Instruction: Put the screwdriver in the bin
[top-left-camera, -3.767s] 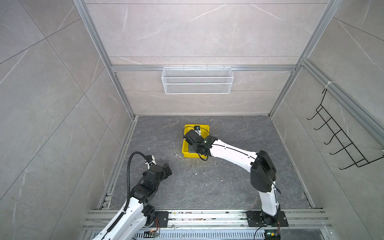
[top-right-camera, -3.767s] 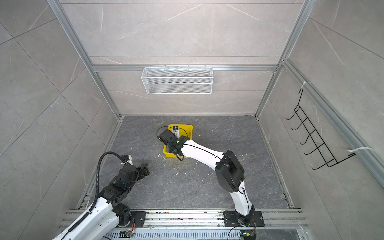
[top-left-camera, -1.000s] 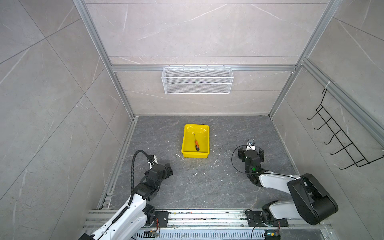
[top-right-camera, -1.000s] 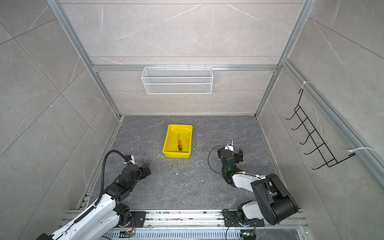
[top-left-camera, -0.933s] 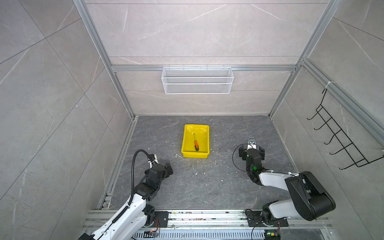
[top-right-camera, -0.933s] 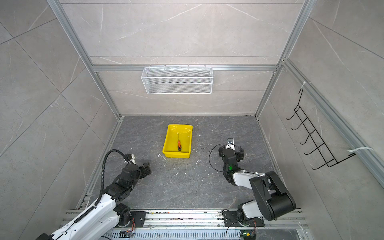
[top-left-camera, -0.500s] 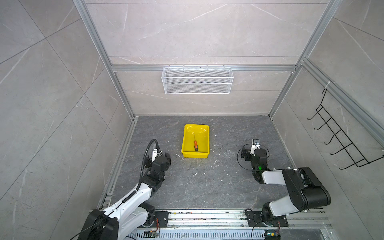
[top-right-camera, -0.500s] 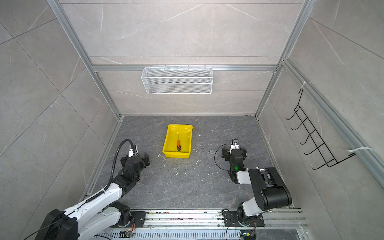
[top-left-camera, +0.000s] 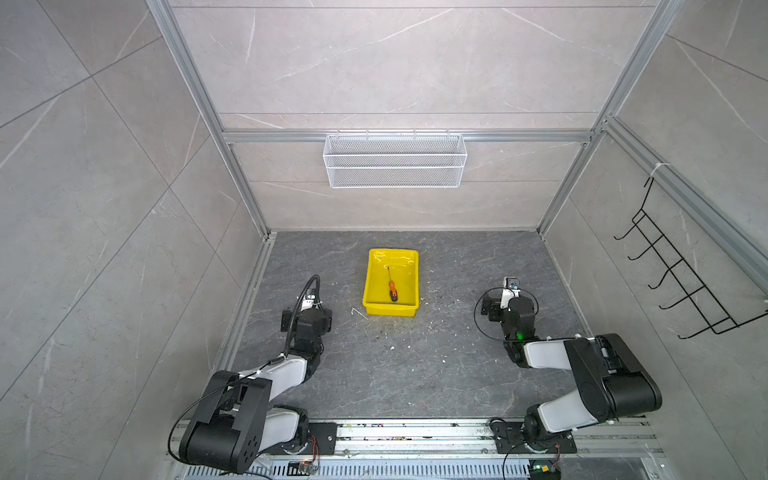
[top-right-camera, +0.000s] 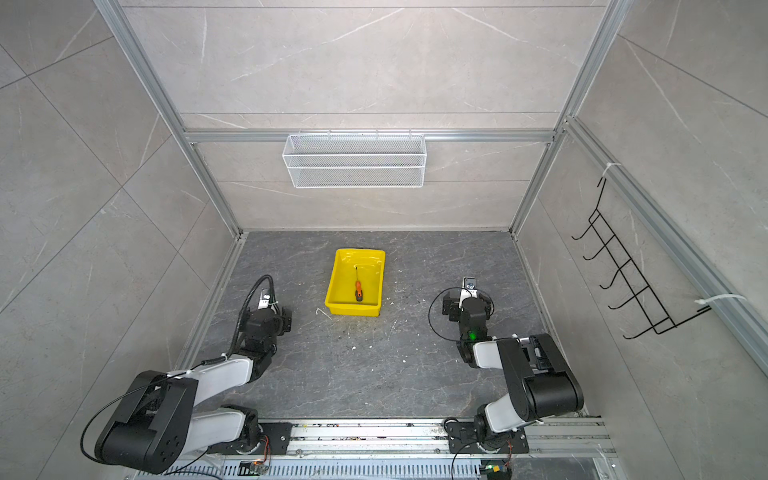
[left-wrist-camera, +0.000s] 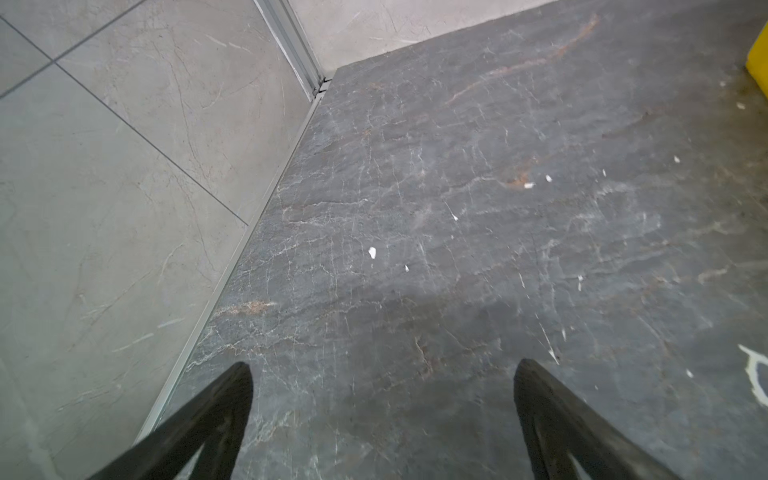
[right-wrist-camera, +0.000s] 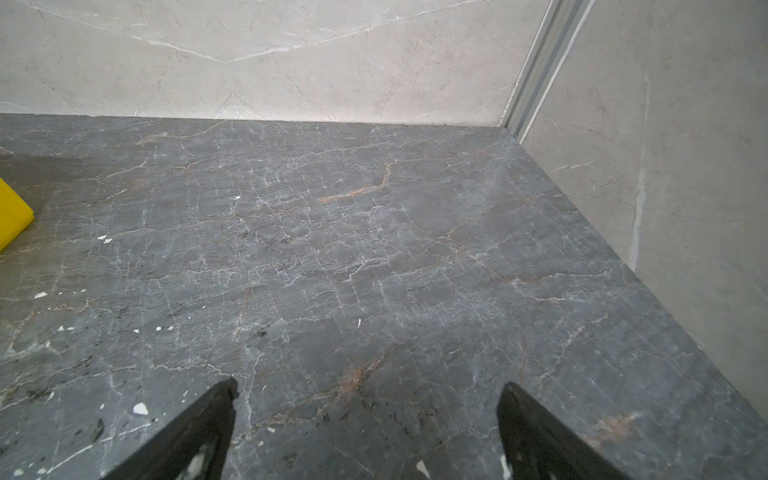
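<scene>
the small orange-handled screwdriver (top-left-camera: 392, 291) now lies inside the bright yellow plastic bin (top-left-camera: 368, 286), seemingly flat. the right gripper (right-wrist-camera: 365, 432) has pulled back from the bin, fingers spread, empty; the left gripper (left-wrist-camera: 382, 415) likewise. task looks done.

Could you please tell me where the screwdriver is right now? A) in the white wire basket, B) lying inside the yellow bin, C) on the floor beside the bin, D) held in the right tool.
B: in both top views the screwdriver lies flat inside the bin, with both arms pulled back from it.
</scene>
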